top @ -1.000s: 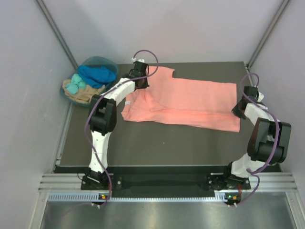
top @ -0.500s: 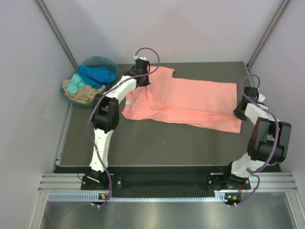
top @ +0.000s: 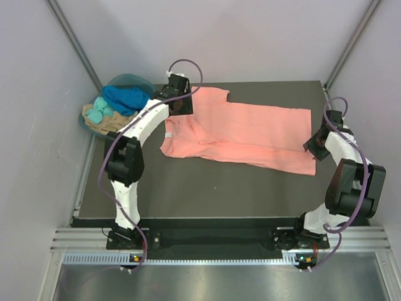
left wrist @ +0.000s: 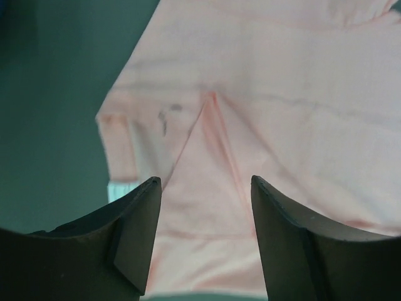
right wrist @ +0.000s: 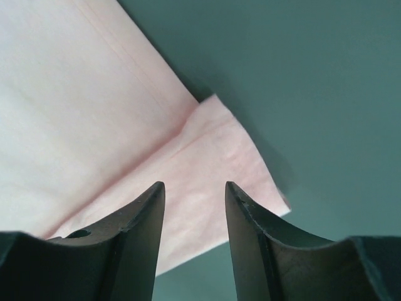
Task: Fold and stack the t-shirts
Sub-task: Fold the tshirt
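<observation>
Both claws have just let go: the left gripper [left wrist: 203,188] stands wide apart and empty, and the right gripper [right wrist: 194,188] is partly apart with nothing between its fingers. A moment ago each was pinched shut at its end of the salmon-pink t-shirt [top: 244,135]. Directly under the left one lies the sleeve seam; under the right, the doubled hem corner. I judge this lengthwise fold laid, with another lengthwise fold to come. Further off, left of the left claw, the basket [top: 125,78] holds the blue t-shirt [top: 128,97], turquoise t-shirt [top: 97,113] and tan t-shirt [top: 106,126].
</observation>
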Tool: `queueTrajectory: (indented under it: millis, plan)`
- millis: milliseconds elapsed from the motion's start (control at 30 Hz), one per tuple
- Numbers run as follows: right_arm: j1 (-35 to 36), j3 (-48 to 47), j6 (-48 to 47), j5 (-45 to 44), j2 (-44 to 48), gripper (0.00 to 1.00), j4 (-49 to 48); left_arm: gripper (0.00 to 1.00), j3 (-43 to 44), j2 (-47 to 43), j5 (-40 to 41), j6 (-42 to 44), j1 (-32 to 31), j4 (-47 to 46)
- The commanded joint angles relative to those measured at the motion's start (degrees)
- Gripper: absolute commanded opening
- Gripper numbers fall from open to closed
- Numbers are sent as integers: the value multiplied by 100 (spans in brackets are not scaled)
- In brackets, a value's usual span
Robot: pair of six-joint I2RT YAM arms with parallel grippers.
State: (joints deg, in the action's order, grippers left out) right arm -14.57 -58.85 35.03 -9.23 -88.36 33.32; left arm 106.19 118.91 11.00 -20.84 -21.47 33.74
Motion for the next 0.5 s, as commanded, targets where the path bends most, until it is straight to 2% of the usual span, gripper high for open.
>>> queueTrajectory:
  millis: [0,33,200,467]
  plan:
    - [-90,92,548,106,275,45,544,64,-957,-1167,139,-515,12,222]
    - [-99,154,688,71,301,46,570,64,-1586,-1508,60,-604,12,134]
    - [-248,602,918,-236,319,47,404,66,-3128,-2213,-239,-991,64,-262]
    - [-801,928,682,-773,21,45,-229,68,-4053,-2566,-942,-1256,574,-667]
